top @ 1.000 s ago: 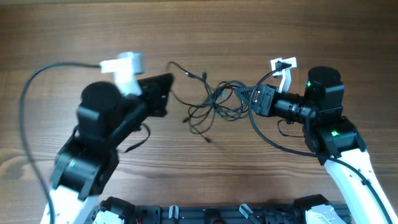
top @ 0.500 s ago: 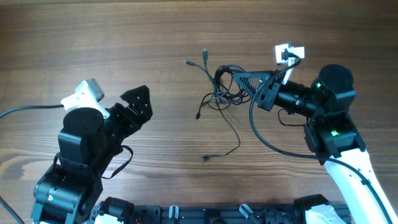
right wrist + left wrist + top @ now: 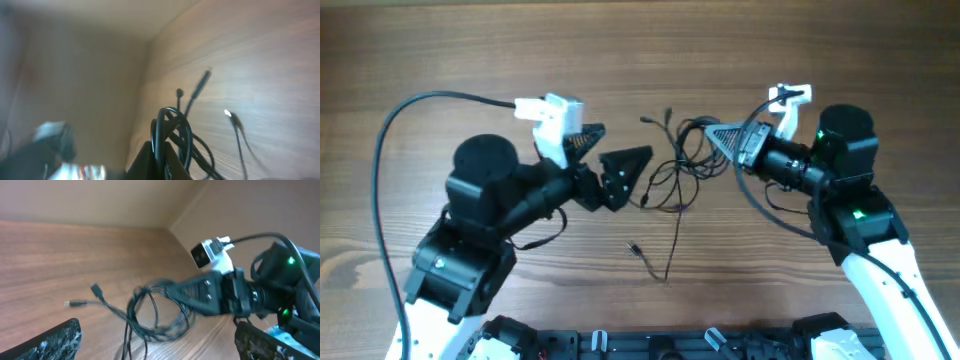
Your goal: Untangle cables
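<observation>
Tangle of thin black cables (image 3: 682, 160) at centre of overhead frame, a bit right of middle, held above wooden worktop (image 3: 470, 50). Gripped at right edge by right gripper (image 3: 713, 135): jaws closed on a loop of the bundle, tip pointing toward frame left. In right wrist view, same loop rising out of the closed jaws at bottom centre, blurred. Bundle is lifted off the wood.

Two plug ends (image 3: 658, 117) sticking out at upper left of tangle, near each other. One loose strand (image 3: 674, 235) running down from tangle toward lower centre of frame, hooking back up-left, ending in small plug (image 3: 635, 247) well apart from the bundle.

Left gripper (image 3: 608, 152) just left of tangle, aimed toward frame right, jaws spread wide, holding nothing. No visible contact with cables. In left wrist view, dark fingers (image 3: 55, 340) in both lower corners, tangle and right gripper between and beyond them, upper plug ends sticking out in the air at left of the loops.
</observation>
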Robot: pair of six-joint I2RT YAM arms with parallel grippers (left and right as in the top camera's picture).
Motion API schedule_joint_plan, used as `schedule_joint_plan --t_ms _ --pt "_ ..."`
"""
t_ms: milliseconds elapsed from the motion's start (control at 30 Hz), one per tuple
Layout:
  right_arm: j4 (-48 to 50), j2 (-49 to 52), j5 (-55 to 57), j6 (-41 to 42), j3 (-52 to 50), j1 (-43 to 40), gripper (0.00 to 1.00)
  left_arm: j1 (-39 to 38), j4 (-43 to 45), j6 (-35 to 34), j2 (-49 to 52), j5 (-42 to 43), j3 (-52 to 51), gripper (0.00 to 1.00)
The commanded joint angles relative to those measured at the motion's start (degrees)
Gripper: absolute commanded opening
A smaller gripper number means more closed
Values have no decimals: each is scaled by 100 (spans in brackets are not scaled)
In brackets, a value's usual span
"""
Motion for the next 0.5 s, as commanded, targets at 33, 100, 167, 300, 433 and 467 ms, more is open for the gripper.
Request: schedule_joint_plan --t_ms 33,100,167,300,433,467 --pt "-612 -238 1644 2640 48 -11 5 -890 -26 1281 184 -623 37 100" --pt "-754 -234 1532 3458 48 -11 5 -1320 -20 1899 404 -927 37 100" --pt "-752 -236 1051 4061 48 -11 4 -1598 -20 2396 697 -935 37 100" --pt "-745 -232 426 4365 48 -11 5 -1823 210 2973 1150 -1019 37 100" --pt "-748 -232 120 4474 48 -11 4 -2081 323 3394 1429 -1565 37 100" --pt "-750 -232 42 4474 48 -11 4 -2118 343 3394 1475 -1650 37 100"
